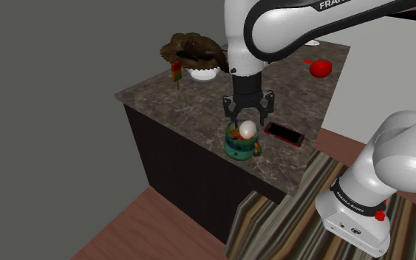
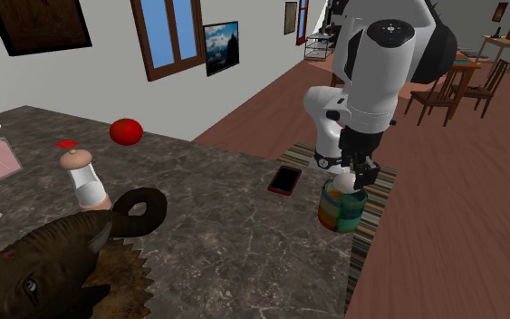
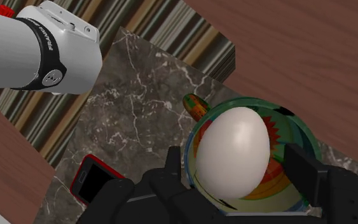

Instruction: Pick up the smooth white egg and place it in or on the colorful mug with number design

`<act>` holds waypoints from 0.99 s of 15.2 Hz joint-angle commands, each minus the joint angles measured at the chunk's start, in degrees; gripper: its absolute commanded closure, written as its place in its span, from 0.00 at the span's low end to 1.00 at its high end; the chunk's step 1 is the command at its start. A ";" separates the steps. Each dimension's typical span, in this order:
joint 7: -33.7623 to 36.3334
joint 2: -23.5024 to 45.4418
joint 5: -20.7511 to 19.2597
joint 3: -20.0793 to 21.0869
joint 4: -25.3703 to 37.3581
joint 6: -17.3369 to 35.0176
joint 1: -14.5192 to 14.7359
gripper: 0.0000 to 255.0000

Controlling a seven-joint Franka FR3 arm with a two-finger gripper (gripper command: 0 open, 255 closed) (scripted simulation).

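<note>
Black fingers (image 3: 303, 170) of the gripper (image 3: 238, 164) stand apart in the wrist view, one on each side of the egg (image 3: 233, 151), with a gap on both sides. I read the tool as open and gripping nothing. The egg, white and smooth, sits in the mouth of the mug (image 3: 252, 102), and its upper part rises above the teal rim. The mug's inner wall shows orange, yellow and green patches.

Near the mug but apart from it, a red-cased phone (image 3: 93, 181) lies flat on the dark marbled counter (image 3: 145, 108).

In the shoulder view, the gripper (image 1: 248, 117) hangs at centre frame, pointing straight down, directly above the egg (image 1: 247, 129) and the mug (image 1: 237, 150). The mug stands close to the counter's near edge. The phone (image 1: 284, 134) lies to the right of it. The striped stand (image 1: 273, 221) occupies the lower right of the frame. Farther back, a red round object (image 1: 320, 69) rests at upper right, and a brown horned head (image 1: 191, 49) lies at upper centre.

In the second exterior view, the mug (image 2: 339, 213) stands right of centre at the counter's corner. Beyond it I see a wooden floor (image 2: 461, 181), chairs (image 2: 466, 86) at upper right, and a framed picture (image 2: 221, 45) on the wall at upper centre.
</note>
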 commanded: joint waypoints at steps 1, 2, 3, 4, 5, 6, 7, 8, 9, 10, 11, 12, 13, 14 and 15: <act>0.00 0.00 0.00 0.00 0.00 0.00 0.00 0.00; 0.00 0.00 0.00 0.00 0.00 0.00 0.00 0.00; 0.00 0.00 0.00 0.00 0.00 0.00 0.00 0.00; 0.00 0.00 0.00 0.00 0.00 0.00 0.00 0.00; 0.00 0.00 0.00 0.00 0.00 0.00 0.00 0.00; 0.05 0.00 -0.18 -0.17 1.91 -1.91 -0.11 0.00; 0.11 0.08 -0.36 -0.32 3.89 -3.81 -0.22 0.00; 0.18 0.24 -0.54 -0.47 5.92 -5.68 -0.33 0.00; 0.24 0.43 -0.68 -0.57 7.57 -7.14 -0.41 0.00; 0.24 0.43 -0.68 -0.57 7.57 -7.14 -0.41 0.00; 0.24 0.41 -0.68 -0.57 7.56 -7.14 -0.41 0.00; 0.24 0.42 -0.68 -0.57 7.56 -7.14 -0.41 0.00; 0.24 0.43 -0.68 -0.57 7.57 -7.14 -0.41 0.00; 0.24 0.43 -0.68 -0.57 7.57 -7.14 -0.41 0.00; 0.24 0.43 -0.68 -0.57 7.57 -7.14 -0.41 0.00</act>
